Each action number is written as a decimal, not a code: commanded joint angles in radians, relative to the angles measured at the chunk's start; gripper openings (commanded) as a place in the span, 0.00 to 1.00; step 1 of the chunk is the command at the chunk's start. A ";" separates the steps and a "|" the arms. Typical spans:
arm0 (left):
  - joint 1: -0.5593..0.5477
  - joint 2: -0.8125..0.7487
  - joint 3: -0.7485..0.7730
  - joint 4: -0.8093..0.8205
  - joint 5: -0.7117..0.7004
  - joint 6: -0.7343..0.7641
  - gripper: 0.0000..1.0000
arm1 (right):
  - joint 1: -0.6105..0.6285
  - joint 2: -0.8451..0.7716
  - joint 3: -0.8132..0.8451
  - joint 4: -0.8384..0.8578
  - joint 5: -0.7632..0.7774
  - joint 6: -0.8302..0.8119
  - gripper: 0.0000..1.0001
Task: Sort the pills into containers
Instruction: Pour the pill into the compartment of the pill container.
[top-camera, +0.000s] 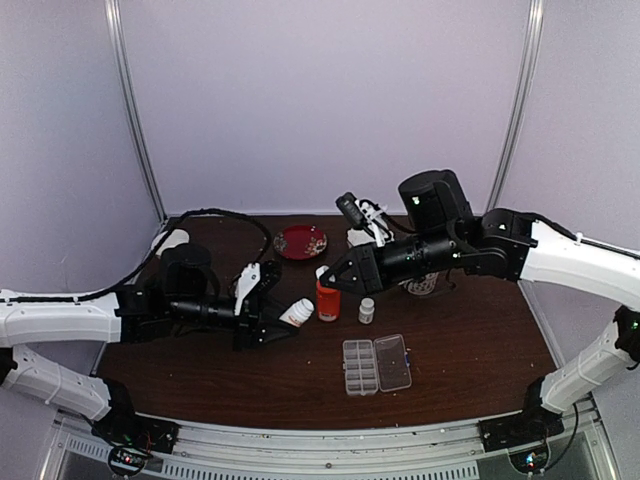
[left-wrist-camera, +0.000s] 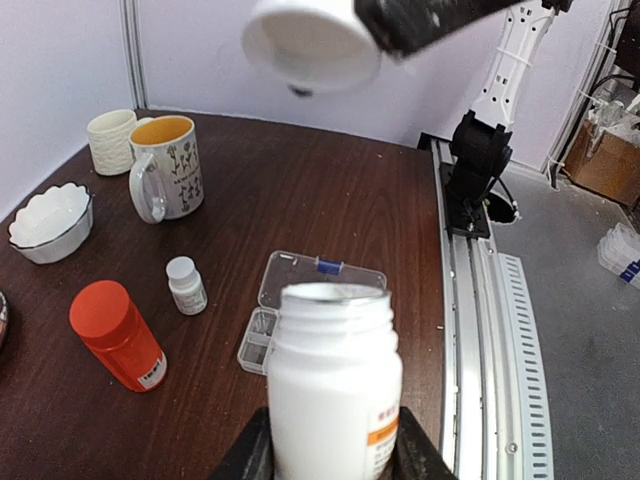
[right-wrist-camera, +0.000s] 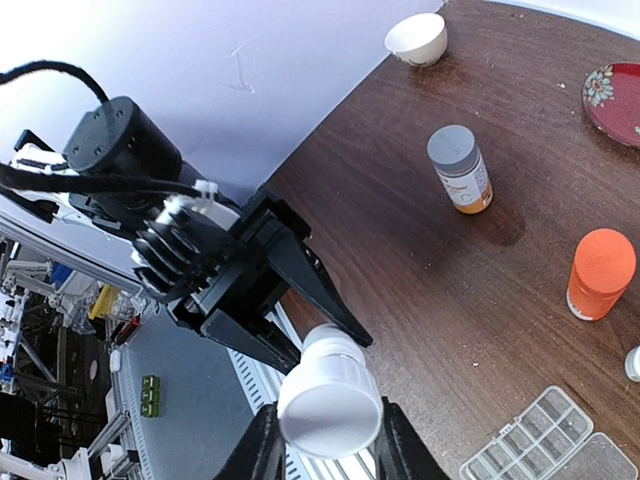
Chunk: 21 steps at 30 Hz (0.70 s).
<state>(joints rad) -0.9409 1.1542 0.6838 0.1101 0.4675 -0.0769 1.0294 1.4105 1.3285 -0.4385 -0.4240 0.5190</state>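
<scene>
clutter | orange bottle (top-camera: 327, 298), small white bottle (top-camera: 367, 310) near pill box (top-camera: 360, 367)

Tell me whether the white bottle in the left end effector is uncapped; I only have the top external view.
Observer: Uncapped. The left wrist view shows the white bottle with a bare, open mouth, gripped by the left end effector.
Operator: Locate its cap.
Observer: The right wrist view shows a white cap clamped between the fingers of the right end effector, held off the table.
Operator: Name anything the left arm hides from me.
Observer: The right wrist view shows a grey-capped bottle standing on the table, apart from the orange bottle.
</scene>
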 joint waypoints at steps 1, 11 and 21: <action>-0.001 0.023 -0.017 0.050 0.012 -0.025 0.16 | -0.024 -0.054 -0.054 0.058 0.035 -0.017 0.20; -0.018 0.215 0.019 0.073 -0.077 -0.004 0.15 | -0.055 -0.141 -0.242 0.056 0.177 -0.038 0.19; -0.061 0.435 0.112 0.090 -0.208 0.062 0.17 | -0.141 -0.246 -0.492 0.155 0.190 0.023 0.18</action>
<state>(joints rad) -0.9916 1.5414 0.7387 0.1387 0.3202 -0.0566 0.9142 1.2091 0.9001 -0.3592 -0.2653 0.5140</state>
